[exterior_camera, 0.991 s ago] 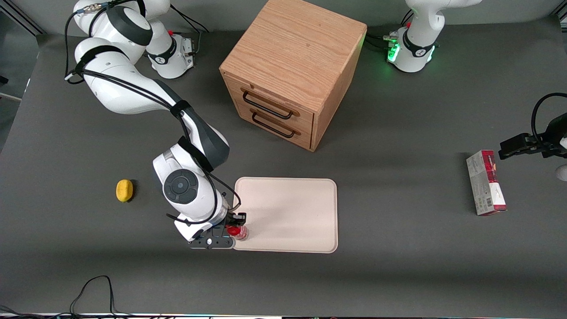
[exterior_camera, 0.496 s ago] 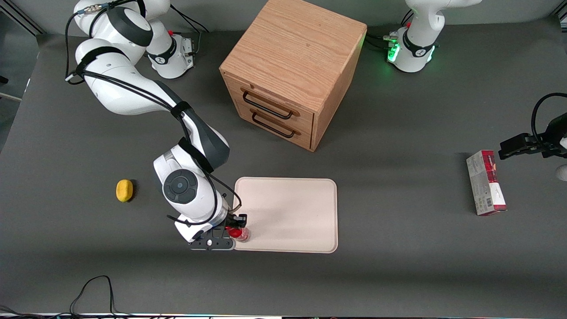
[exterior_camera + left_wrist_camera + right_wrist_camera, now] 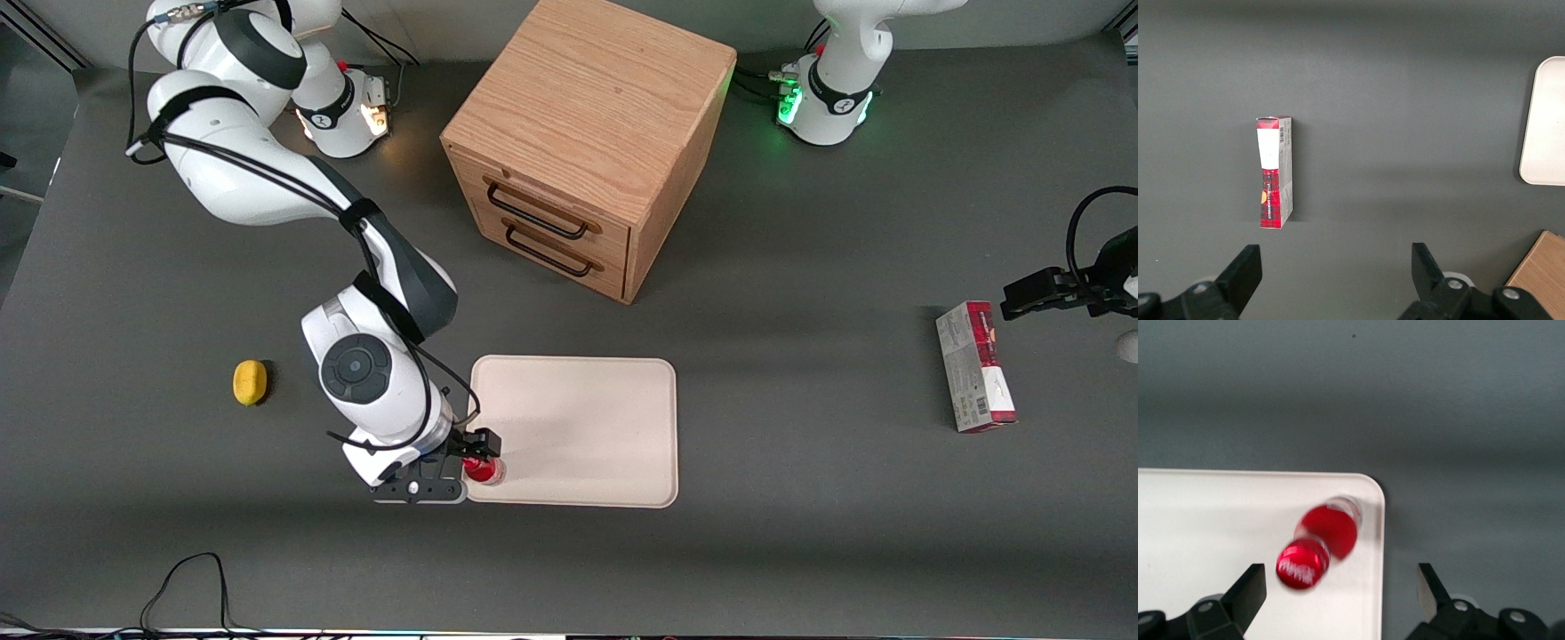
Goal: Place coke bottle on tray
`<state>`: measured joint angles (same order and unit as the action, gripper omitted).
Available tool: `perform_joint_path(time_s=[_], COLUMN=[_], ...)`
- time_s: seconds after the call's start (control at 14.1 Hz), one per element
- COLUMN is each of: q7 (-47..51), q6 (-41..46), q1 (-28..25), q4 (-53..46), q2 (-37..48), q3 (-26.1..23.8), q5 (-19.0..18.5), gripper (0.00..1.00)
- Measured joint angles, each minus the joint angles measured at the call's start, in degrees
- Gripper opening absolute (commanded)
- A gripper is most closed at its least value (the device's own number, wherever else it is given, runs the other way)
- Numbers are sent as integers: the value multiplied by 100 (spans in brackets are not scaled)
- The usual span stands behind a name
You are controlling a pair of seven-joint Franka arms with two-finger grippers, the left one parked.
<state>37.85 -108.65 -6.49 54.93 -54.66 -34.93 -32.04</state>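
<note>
The bottle [image 3: 484, 470] stands upright on the tray [image 3: 587, 418], in the corner nearest the front camera at the working arm's end, close to the rim. The gripper [image 3: 1341, 597] hangs above it, fingers spread and clear of the cap. A lemon [image 3: 250, 382] lies well apart on the table [image 3: 800, 533]; the cabinet [image 3: 578, 142] and carton [image 3: 975, 366] leave the tray's bare middle unobstructed.

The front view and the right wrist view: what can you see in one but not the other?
Only the front view shows the wooden drawer cabinet, the yellow lemon, the red-and-grey carton and the working arm's hand from outside. Only the right wrist view looks straight down on the coke bottle's red cap, with the hand's open fingers wide of it. Both show the coke bottle standing on the tray near its corner.
</note>
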Motion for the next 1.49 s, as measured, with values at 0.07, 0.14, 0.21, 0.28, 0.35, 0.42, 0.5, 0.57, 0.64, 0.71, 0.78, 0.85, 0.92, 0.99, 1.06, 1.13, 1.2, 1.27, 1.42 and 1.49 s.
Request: perform_joint_path(time_s=[0.07, 0.14, 0.21, 0.28, 0.35, 0.42, 0.5, 0.57, 0.64, 0.71, 0.78, 0.85, 0.92, 0.99, 1.06, 1.13, 1.2, 1.27, 1.42, 1.49], q7=[0, -43, -236, -594, -983, -1333, -1562, -1732, -1936, -2148, -2315, -2445, -2551, -2670, -2794, -2881, -2914, -2915, -2915, -2915], q6=[202, 367, 489, 588, 671, 812, 1048, 1290, 1485, 1608, 1662, 1666, 1676, 1713, 1756, 1763, 1763, 1761, 1754, 1752], q1=[-37, -77, -97, -91, -70, -28, 37, 133, 264, 425, 612, 795, 925, 977, 984, 979, 965, 941, 865, 815], q4=[44, 134, 315, 634, 1014, 1414, 1733, 1965, 2140, 2309, 2514, 2756, 3000, 3241, 3472, 3695, 3899, 4079, 4307, 4361], q2=[234, 553, 941, 1420, 1913, 2414, 2836, 3174, 3457, 3725, 4016, 4330, 4649, 4961, 5233, 5467, 5655, 5811, 6005, 6044], q3=[112, 371, 722, 1128, 1519, 1885, 2151, 2330, 2451, 2541, 2616, 2687, 2804, 3002, 3206, 3345, 3412, 3427, 3427, 3427], q5=[204, 617, 1104, 1568, 1921, 2166, 2286, 2352, 2443, 2609, 2825, 3070, 3281, 3439, 3533, 3582, 3592, 3592, 3592, 3587], gripper=[100, 100, 100, 100, 100, 100, 100, 100, 100, 100, 100, 100, 100, 100, 100, 100, 100, 100, 100, 100])
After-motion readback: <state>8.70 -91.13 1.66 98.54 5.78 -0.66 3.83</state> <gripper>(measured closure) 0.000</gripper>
